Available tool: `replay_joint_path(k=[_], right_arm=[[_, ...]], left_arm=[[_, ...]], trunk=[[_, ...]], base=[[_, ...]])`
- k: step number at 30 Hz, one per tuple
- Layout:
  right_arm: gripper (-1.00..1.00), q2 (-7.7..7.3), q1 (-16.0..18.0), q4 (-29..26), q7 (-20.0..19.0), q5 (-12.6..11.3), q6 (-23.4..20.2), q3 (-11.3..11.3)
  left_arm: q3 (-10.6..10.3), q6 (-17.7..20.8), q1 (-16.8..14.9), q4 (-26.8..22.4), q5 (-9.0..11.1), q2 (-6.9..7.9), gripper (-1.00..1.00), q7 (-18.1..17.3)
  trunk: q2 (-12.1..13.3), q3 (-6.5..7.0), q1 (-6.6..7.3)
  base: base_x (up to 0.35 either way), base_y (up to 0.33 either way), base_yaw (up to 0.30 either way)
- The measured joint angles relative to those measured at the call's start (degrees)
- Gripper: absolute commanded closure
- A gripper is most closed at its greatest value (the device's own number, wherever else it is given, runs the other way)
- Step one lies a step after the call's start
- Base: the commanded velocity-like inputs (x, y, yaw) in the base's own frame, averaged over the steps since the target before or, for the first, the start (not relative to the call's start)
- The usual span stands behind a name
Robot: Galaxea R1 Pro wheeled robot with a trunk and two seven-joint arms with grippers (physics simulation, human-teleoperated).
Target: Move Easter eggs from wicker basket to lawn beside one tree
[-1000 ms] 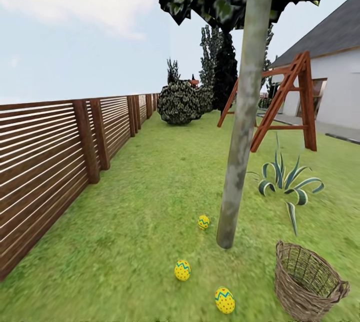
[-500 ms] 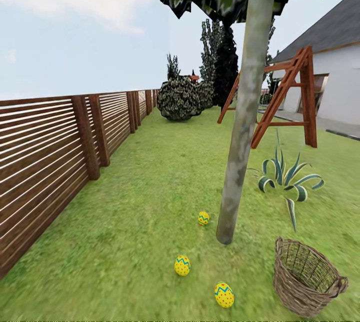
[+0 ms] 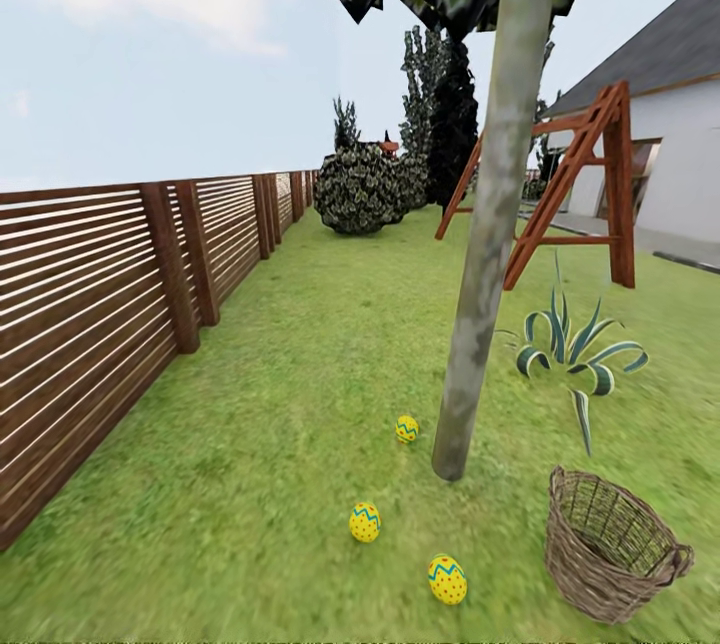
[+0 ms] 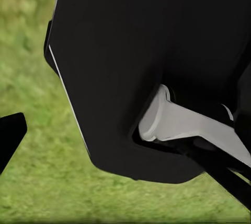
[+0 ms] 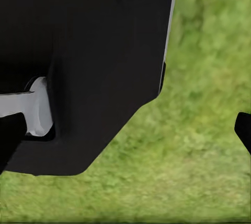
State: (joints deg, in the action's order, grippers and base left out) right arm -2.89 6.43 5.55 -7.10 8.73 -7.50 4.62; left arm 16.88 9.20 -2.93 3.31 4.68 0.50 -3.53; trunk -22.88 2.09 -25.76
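Three Easter eggs (image 3: 407,429) (image 3: 365,522) (image 3: 447,579) stood upright on the lawn (image 3: 300,404) near the tree (image 3: 480,304); I couldn't tell my grippers' state.

a home's back garden in a simulator's render: mottled green lawn (image 3: 300,364) is stretching between a brown slatted wooden fence (image 3: 90,314) and a white house (image 3: 670,144) with a dark roof. a wooden swing frame (image 3: 575,194) is standing beside a spiky striped plant (image 3: 572,354), a slim-trunked tree (image 3: 490,224) is rising from the grass, and a round bush (image 3: 358,189) and dark columnar trees (image 3: 440,119) are closing off the far end.
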Motion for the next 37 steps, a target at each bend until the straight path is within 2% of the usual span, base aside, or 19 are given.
replay_joint_path(k=[13,21,37], right_arm=[[-1.0,-0.12,-0.3,-0.4,-0.1,-0.2,0.1,0.2],[-1.0,-0.74,-0.3,-0.7,-0.1,-0.2,0.2,0.2],[-1.0,-0.77,-0.3,-0.7,-0.1,-0.1,0.2,0.2]], left_arm=[[-0.1,-0.4,0.4,-0.6,-0.1,0.1,-1.0,0.0],[0.0,-0.4,0.4,-0.8,0.1,0.54,-1.0,0.0],[0.0,-0.4,0.4,-0.8,0.1,0.62,-1.0,0.0]], trunk=[[0.0,-0.29,0.0],[0.0,-0.29,0.0],[0.0,-0.29,0.0]], base=[[0.0,0.0,0.0],[0.0,0.0,0.0],[0.0,0.0,0.0]])
